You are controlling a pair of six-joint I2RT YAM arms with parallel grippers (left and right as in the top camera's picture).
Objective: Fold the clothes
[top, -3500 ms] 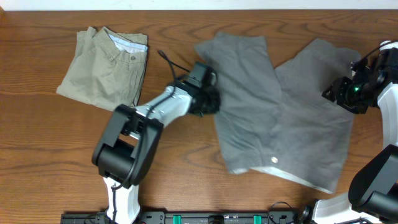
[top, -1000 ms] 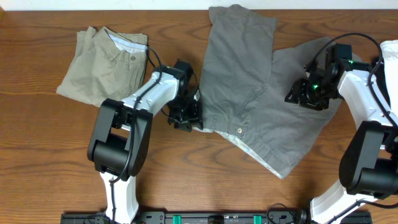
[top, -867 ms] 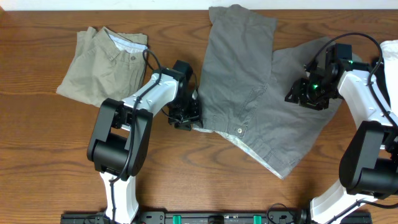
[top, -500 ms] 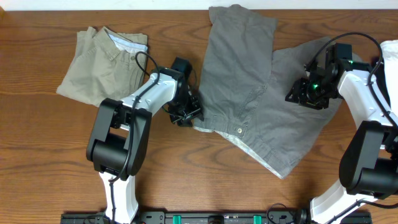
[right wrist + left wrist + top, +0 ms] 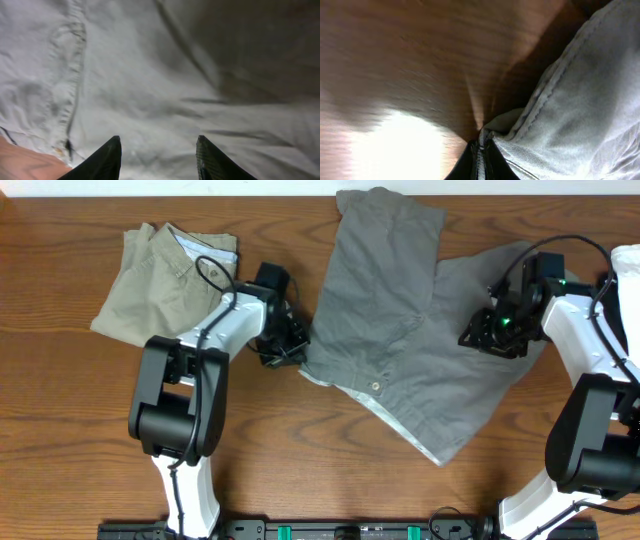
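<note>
- The left gripper (image 5: 283, 348) is clenched on the waistband corner of the grey shorts (image 5: 400, 330), at their 9 o'clock edge.
- The right gripper (image 5: 488, 335) is spread wide over their 3 o'clock leg.
- The folded khaki shorts (image 5: 165, 285) lie at the table's (image 5: 80, 430) 10 o'clock.

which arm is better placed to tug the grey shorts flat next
Probably left. The left gripper is shut on the waistband corner of the grey shorts, so it can pull at once; the right gripper is open over a leg, holding nothing.
</note>
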